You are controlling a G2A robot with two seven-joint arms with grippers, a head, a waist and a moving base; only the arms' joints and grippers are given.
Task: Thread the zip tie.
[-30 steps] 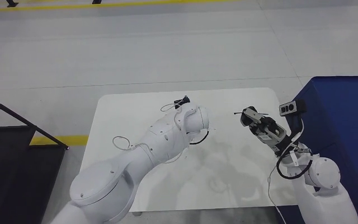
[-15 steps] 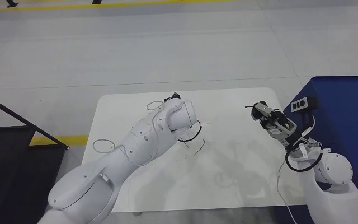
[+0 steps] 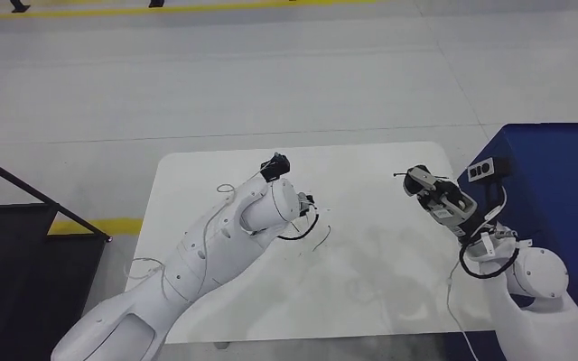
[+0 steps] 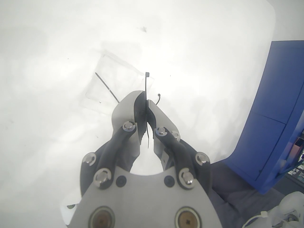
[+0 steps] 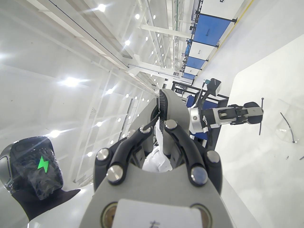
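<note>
The zip tie (image 4: 145, 84) is matt black plastic. Around it, the left gripper (image 4: 145, 98) has smooth grey fingers (image 4: 166, 119), ribbed black pads (image 4: 139, 110) and shiny metal bolts (image 4: 129, 126). Below the zip tie, the table (image 4: 213, 48) is smooth white.

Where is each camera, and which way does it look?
Top view: high on the robot, looking down at the table, left arm and right arm.
Left wrist view: on the left arm, looking down past the left pincer, shut on a zip tie.
Right wrist view: on the right arm, aimed up at the ceiling past the right pincer.
Shared: all three show that zip tie.
</note>
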